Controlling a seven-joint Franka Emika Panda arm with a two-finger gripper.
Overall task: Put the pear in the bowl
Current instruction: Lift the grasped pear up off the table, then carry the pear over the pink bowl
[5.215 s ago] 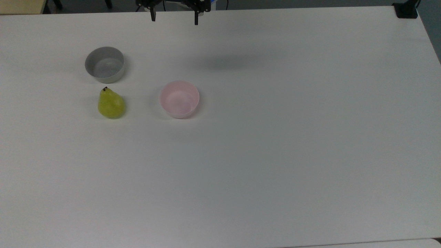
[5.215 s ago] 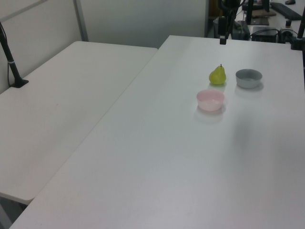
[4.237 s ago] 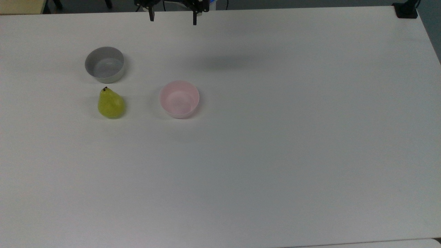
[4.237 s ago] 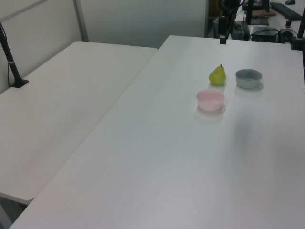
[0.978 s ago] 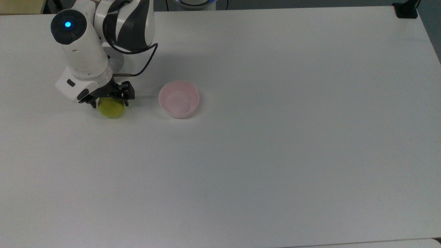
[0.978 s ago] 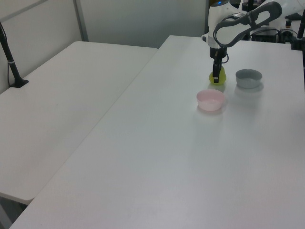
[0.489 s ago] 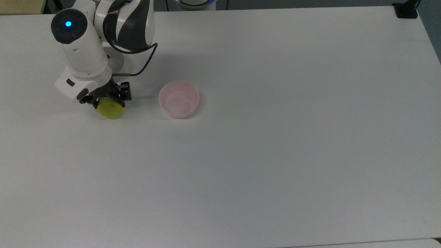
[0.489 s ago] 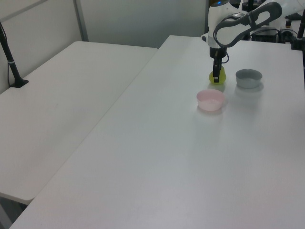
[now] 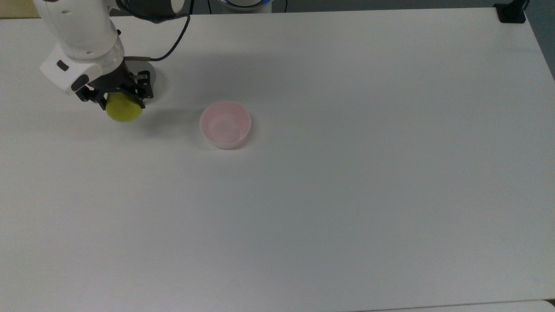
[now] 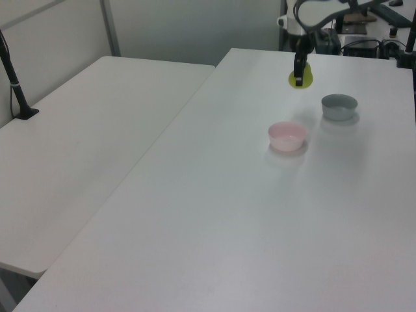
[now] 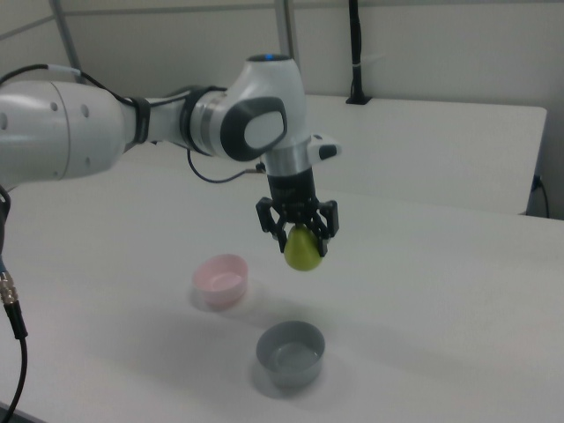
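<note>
1. The pincer (image 11: 300,236) is clenched on the pear (image 11: 303,252), which hangs clear of the worktop (image 11: 423,291) in the right view. Its upper part and stem are hidden between the fingers (image 11: 322,231).
2. In the top view, the pear (image 9: 124,111) appears as a rounded yellow-green base below the pincer (image 9: 117,99). The arm (image 9: 80,26) is cut off at the upper edge of the frame.
3. In the top view, the arm and pincer cover most of the grey bowl (image 9: 149,77); a thin arc of its rim is visible on the top view's right of the pincer.
4. The right view shows the grey bowl (image 11: 290,352) complete. It stands on the worktop nearer the camera than the raised pear.
5. The bowl (image 9: 225,124) is pink and holds nothing. It stands well apart from the pear, toward the top view's right.
6. In the left view, the pear (image 10: 299,77) is raised above the worktop (image 10: 227,208), beyond the bowl (image 10: 287,136) and the grey bowl (image 10: 339,106). One dark finger crosses its front.
7. The left view cuts the arm (image 10: 312,13) off at the top edge.
8. The left view shows a second table (image 10: 84,143) on the left view's left, carrying a black post (image 10: 14,78).
</note>
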